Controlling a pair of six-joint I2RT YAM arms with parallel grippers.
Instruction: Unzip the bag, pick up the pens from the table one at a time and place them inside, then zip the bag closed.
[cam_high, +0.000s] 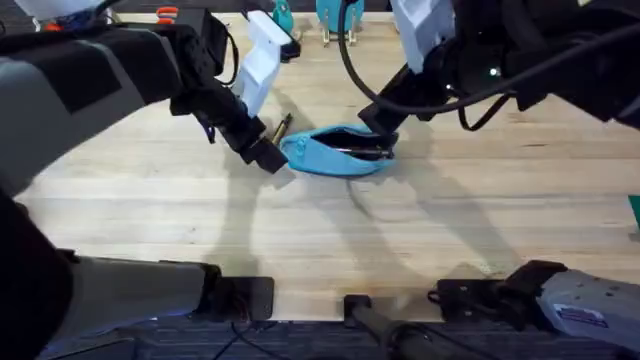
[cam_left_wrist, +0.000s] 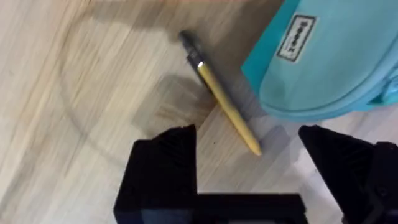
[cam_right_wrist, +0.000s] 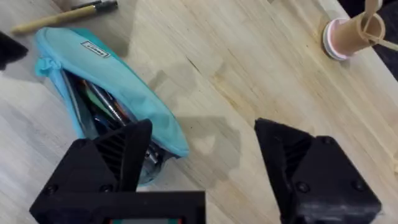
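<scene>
Overhead: the bag (cam_high: 340, 152) lies unzipped mid-table (cam_high: 300, 230), my left gripper (cam_high: 266, 156) at its left end, my right gripper (cam_high: 378, 127) at its right. Left wrist: my jaws spread over the yellow pen (cam_left_wrist: 224, 106) beside the bag. Right wrist: jaws spread, one finger (cam_right_wrist: 127, 149) over the bag's open mouth.

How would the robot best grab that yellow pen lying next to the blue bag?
Probably at mid-shaft, from straight above, with the open left gripper straddling it crosswise. The pen lies flat on the table, slim and long, and the bag crowds one side.
</scene>
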